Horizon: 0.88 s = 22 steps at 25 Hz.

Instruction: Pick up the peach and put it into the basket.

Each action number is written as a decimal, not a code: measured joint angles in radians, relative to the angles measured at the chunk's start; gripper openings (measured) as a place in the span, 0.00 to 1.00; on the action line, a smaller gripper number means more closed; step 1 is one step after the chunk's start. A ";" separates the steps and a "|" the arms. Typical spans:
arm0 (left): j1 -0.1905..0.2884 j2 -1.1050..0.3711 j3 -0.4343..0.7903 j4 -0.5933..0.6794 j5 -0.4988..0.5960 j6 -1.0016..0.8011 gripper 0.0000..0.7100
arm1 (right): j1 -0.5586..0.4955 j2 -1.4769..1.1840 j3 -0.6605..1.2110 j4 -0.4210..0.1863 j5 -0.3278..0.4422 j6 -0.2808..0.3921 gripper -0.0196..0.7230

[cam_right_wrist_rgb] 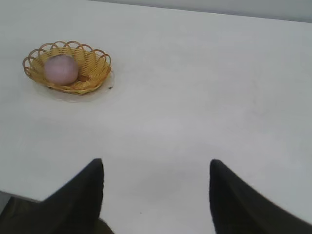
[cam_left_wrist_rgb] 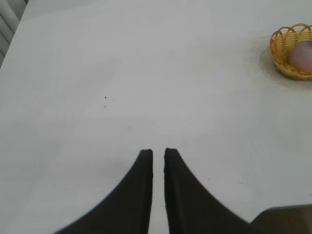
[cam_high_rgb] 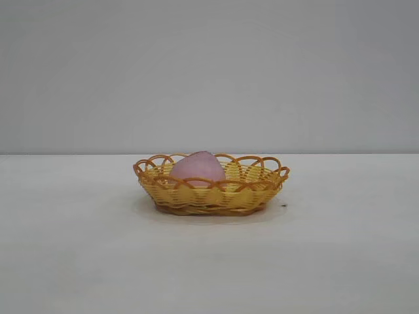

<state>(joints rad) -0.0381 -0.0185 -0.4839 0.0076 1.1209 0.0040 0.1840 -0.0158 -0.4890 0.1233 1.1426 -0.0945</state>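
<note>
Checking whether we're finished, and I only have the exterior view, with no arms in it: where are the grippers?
Observer: The left gripper hangs over bare table, fingers nearly together, the basket far off.
Operator: And the right one?
Observer: The right gripper is wide open and empty, also well back from the basket.
Operator: Is the peach really inside, not behind?
Observer: Yes, from above the peach sits inside the rim, toward one end.

Left tool (cam_left_wrist_rgb: 158, 155) nearly closed above table (cam_left_wrist_rgb: 146, 73); basket (cam_left_wrist_rgb: 282, 53) with peach (cam_left_wrist_rgb: 302, 54) well apart.
</note>
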 joint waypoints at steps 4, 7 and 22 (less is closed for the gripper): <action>0.000 0.000 0.000 0.000 0.000 0.000 0.08 | 0.000 0.000 0.000 0.000 0.000 0.000 0.59; 0.000 0.000 0.000 0.000 0.000 0.000 0.08 | 0.000 0.000 0.000 0.000 0.000 0.000 0.59; 0.027 0.000 0.000 0.000 0.000 0.000 0.08 | -0.061 0.000 0.000 0.005 0.000 0.000 0.55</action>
<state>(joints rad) -0.0110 -0.0185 -0.4839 0.0076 1.1209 0.0040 0.1227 -0.0158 -0.4890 0.1280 1.1426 -0.0945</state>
